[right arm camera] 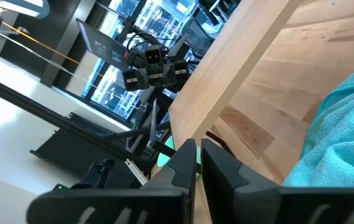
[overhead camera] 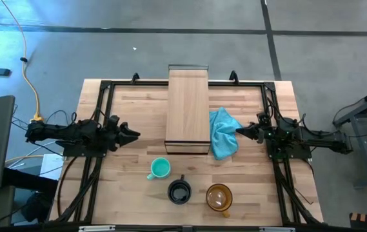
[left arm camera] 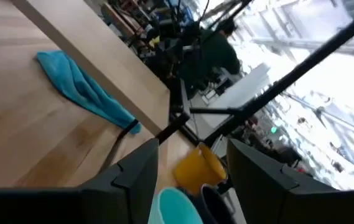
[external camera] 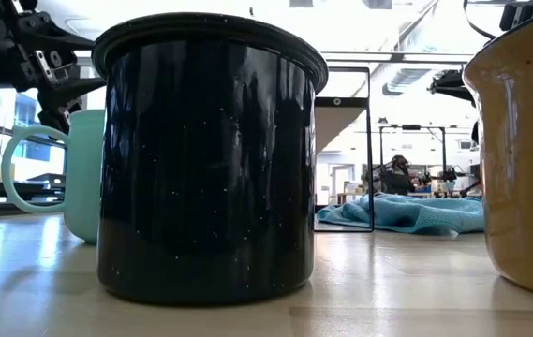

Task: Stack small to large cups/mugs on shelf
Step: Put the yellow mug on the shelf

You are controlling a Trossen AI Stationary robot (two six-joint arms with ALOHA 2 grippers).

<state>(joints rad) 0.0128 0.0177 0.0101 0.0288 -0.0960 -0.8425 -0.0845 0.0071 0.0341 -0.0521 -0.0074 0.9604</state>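
Note:
Three mugs stand upright on their bases near the table's front edge: a teal mug [overhead camera: 160,169], a black mug [overhead camera: 178,191] and an amber mug [overhead camera: 219,198]. The light-wood shelf [overhead camera: 188,109] lies along the table's middle, reaching to the far edge. My left gripper [overhead camera: 135,135] hovers open, level, left of the shelf, with nothing between its fingers [left arm camera: 192,144]. My right gripper [overhead camera: 238,131] points level toward the shelf from the right, shut and holding nothing [right arm camera: 198,144]. In the low view the black mug [external camera: 208,159] fills the front, hiding most of the teal mug [external camera: 74,173].
A crumpled blue cloth [overhead camera: 224,132] lies on the table against the shelf's right side, just in front of my right gripper. Bare wood lies between the shelf's near end and the mugs. A dark metal frame [overhead camera: 106,87] runs around the table's edge.

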